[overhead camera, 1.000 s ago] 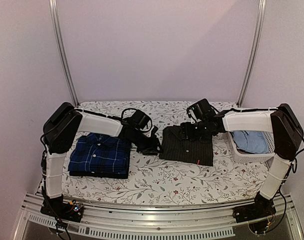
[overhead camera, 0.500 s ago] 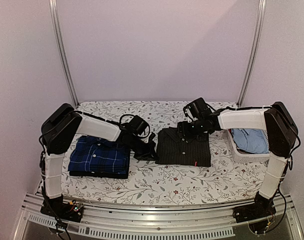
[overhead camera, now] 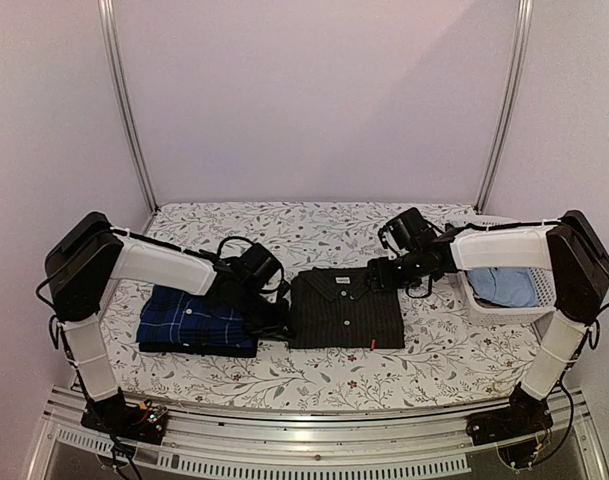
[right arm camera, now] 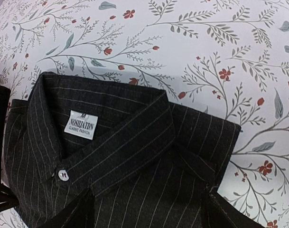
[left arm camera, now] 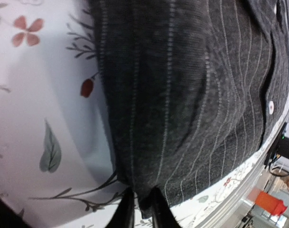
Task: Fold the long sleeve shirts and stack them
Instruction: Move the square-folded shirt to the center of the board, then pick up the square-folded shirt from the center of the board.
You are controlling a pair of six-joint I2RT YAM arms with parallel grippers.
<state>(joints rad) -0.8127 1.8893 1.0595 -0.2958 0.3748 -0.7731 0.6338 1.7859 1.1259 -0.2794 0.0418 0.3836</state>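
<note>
Two folded shirts lie side by side on the flowered surface [overhead camera: 314,225]: the navy check shirt [overhead camera: 196,320] at the left, and the black pinstriped shirt [overhead camera: 346,312] just beside it toward the middle, its collar at the far side. The left gripper [left arm camera: 140,213] sits low against the surface, clenched on the black pinstriped shirt's left edge with a bit of cloth pinched between its fingers. A hold on the side facing the navy check shirt looks meant to drag or lift the black one over onto it for stacking. The right gripper [right arm camera: 146,211] is released, its jaws spread wide to either side of the collar end. Whether it presses on the cloth I cannot tell, but from its place it probably steadies that end so the fold keeps its shape. A white basket [overhead camera: 504,316] holding a light blue garment [overhead camera: 504,284] stands at the right, apart from the shirts and out of the path. The likeliest hindrance is the left arm [overhead camera: 174,265] itself, which reaches across the far right part of the navy check shirt, where the black one must land.
</note>
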